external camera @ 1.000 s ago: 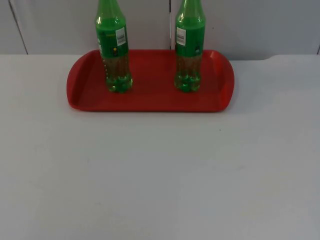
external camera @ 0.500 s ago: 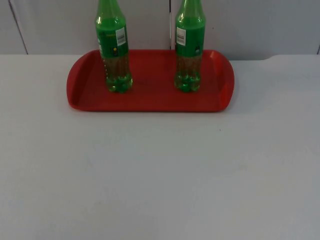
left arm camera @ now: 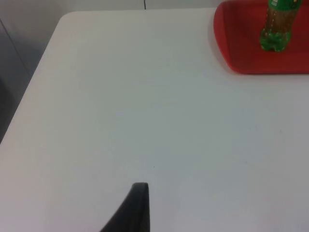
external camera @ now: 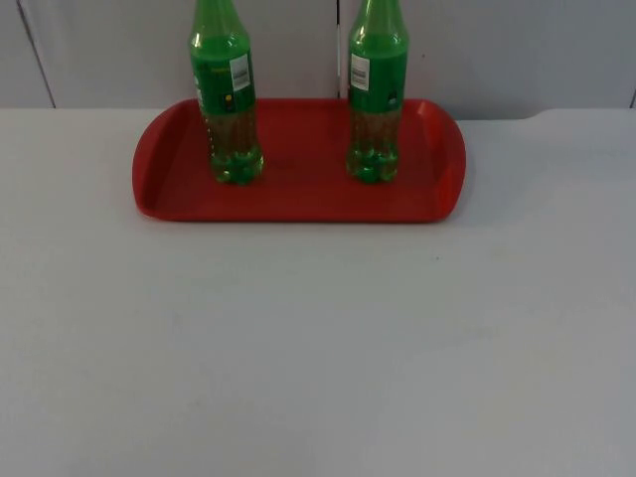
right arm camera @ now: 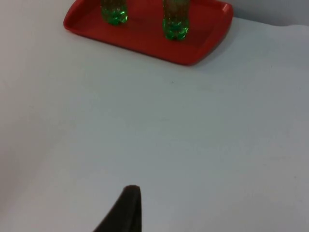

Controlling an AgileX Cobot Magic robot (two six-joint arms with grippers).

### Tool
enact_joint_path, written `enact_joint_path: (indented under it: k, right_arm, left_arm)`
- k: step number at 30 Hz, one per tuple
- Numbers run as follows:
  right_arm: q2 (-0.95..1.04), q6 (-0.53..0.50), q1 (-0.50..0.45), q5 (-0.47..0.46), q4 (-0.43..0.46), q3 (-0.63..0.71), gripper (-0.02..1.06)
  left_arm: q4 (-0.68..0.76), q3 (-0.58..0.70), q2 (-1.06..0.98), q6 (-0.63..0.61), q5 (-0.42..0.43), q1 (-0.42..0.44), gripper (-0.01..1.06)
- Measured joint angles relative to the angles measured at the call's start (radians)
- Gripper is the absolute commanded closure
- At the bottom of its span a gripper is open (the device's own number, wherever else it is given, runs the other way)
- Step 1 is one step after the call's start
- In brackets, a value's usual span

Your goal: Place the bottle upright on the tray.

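Green bottles [external camera: 227, 94], white labels; red tray [external camera: 298, 194]; white table [external camera: 318, 348].

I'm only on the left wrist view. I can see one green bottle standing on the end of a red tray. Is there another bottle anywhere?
Observer: Yes. The top view shows a right green bottle upright on the red tray, beside the left green bottle you see.
Operator: Are the two touching?
Observer: No. They stand apart, with bare tray floor between them.
Operator: Is the right one fully on the tray?
Observer: Yes. Its base sits inside the rim near the tray's right end.
Operator: Where's the right arm?
Observer: The right gripper's fingertip hangs over the white table, well back from the tray.
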Motion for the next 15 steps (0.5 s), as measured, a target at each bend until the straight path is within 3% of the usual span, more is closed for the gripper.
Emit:
enact_joint_path:
  k: [15]
  right_arm:
    - [0.0,0.002,-0.002,0.0,0.002,0.0,-0.01]
  left_arm:
    - [0.0,0.0,0.0,0.0,0.0,0.0,0.0]
